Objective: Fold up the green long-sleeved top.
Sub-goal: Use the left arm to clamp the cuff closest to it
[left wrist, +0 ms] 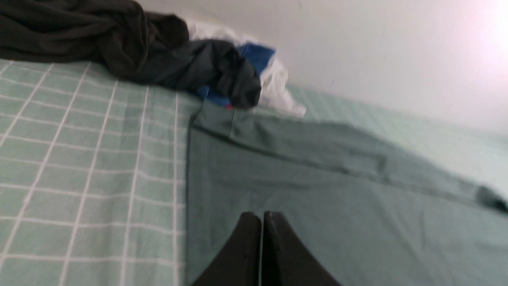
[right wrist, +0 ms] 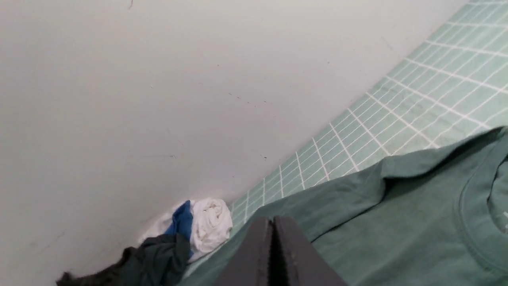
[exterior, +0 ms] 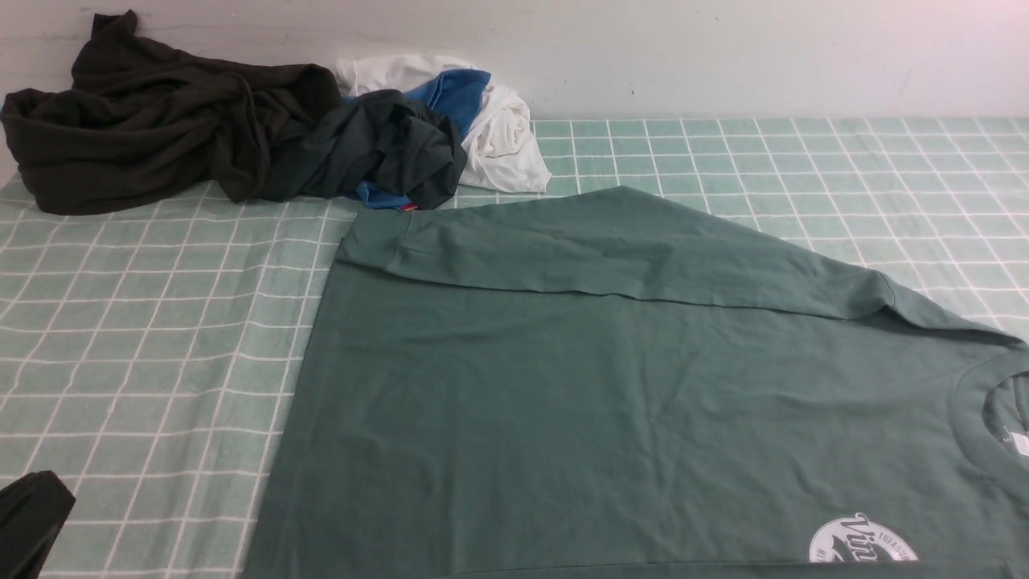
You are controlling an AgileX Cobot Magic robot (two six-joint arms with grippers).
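The green long-sleeved top (exterior: 611,386) lies flat on the checked cloth, neck (exterior: 993,418) at the right edge, white round logo (exterior: 862,543) at the bottom right. One sleeve (exterior: 611,249) is folded across its far side. The top also shows in the left wrist view (left wrist: 317,206) and the right wrist view (right wrist: 397,222). My left gripper (left wrist: 262,216) is shut and empty above the top's hem side; in the front view only a dark part of it (exterior: 28,519) shows at the bottom left. My right gripper (right wrist: 272,220) is shut and empty above the top; it is out of the front view.
A very dark olive-black garment (exterior: 153,121) lies heaped at the back left, next to a dark teal-black shirt with blue fabric (exterior: 394,145) and a white garment (exterior: 502,137). A white wall (exterior: 723,56) runs along the back. The green checked cloth (exterior: 145,338) covers the table.
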